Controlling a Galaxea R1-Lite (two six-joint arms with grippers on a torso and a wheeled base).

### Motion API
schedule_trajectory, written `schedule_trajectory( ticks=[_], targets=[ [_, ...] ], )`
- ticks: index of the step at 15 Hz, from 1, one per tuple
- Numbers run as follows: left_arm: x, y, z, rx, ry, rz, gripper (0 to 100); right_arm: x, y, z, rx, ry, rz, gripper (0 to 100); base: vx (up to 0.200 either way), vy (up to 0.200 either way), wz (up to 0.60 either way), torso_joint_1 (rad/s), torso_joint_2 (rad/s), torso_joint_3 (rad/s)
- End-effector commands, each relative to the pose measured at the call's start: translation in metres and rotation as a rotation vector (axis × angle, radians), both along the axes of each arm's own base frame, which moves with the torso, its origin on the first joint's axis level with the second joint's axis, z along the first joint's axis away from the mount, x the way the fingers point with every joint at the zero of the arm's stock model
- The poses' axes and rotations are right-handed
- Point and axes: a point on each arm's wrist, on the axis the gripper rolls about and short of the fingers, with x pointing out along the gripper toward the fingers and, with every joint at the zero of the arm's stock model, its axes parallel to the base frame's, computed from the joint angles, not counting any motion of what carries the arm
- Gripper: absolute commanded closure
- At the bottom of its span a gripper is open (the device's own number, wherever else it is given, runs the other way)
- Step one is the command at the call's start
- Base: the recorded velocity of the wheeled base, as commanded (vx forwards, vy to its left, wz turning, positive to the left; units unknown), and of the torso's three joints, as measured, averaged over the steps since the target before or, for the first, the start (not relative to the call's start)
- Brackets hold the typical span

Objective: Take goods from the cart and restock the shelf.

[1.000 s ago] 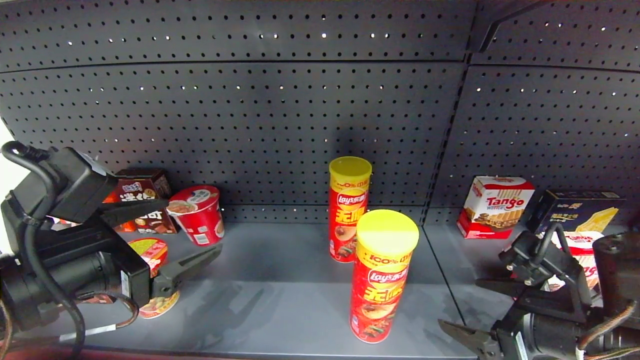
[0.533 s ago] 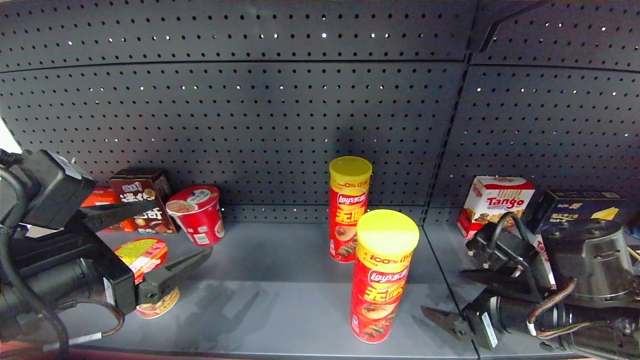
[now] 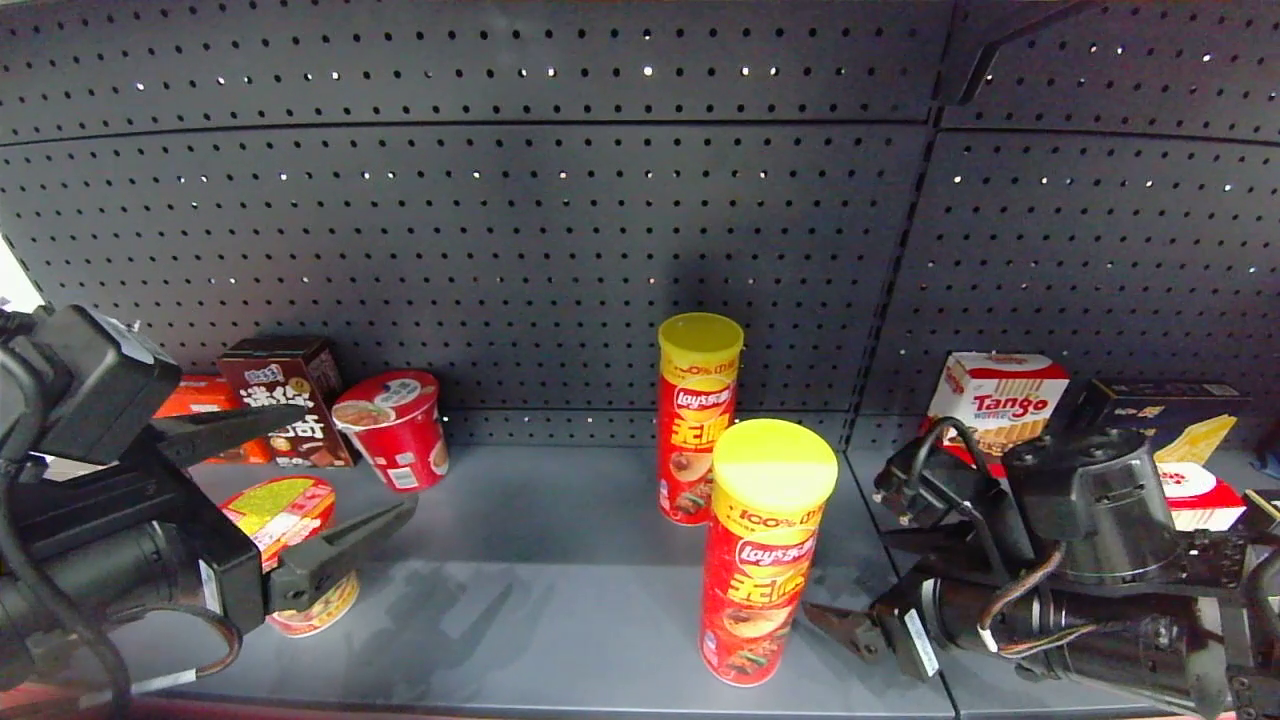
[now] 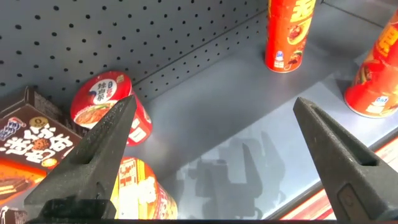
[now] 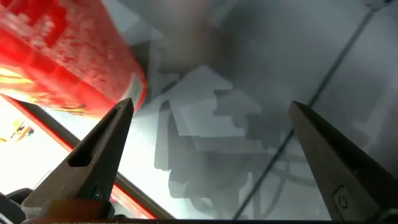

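The front chip can (image 3: 765,555), red with a yellow lid and printed label, stands upright near the shelf's (image 3: 560,580) front edge. It is probably light, stiff-walled and slick, best pinched mid-body. The right gripper (image 3: 850,575) sits just beside it, spread wide and empty, while the left gripper (image 3: 355,455) gapes empty by a noodle cup (image 3: 270,500).

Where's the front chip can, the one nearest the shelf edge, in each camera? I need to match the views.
Head view: the front chip can stands at centre, ahead of the rear can.
Left wrist view: partly cut off, nearer than the rear can.
Right wrist view: the blurred red cylinder close beside the right tool.
Shared landmark: the grey shelf floor under it.
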Motion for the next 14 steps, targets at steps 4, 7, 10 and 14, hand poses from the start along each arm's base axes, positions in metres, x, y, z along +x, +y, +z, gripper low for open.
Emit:
schedule_trajectory(
  ticks=[4,7,10,14],
  targets=[
    [0.000,0.001,-0.003,0.003,0.008,0.006,0,0.002,0.014,-0.006,-0.002,0.000,0.036,0,0.000,0.000,0.00,0.000,0.00,0.000],
    [-0.001,0.001,-0.003,0.003,0.010,0.006,0,0.002,0.015,-0.007,-0.004,0.002,0.042,0,0.000,0.000,0.00,0.000,0.00,0.000],
    [-0.001,0.001,-0.003,0.003,0.010,0.006,0,0.003,0.017,-0.010,-0.010,0.009,0.042,0,0.000,0.000,0.00,0.000,0.00,0.000],
    [-0.001,0.001,-0.005,0.005,0.017,0.004,0,0.005,0.023,-0.010,-0.008,0.007,0.056,0,0.000,0.000,0.00,0.000,0.00,0.000]
  ],
)
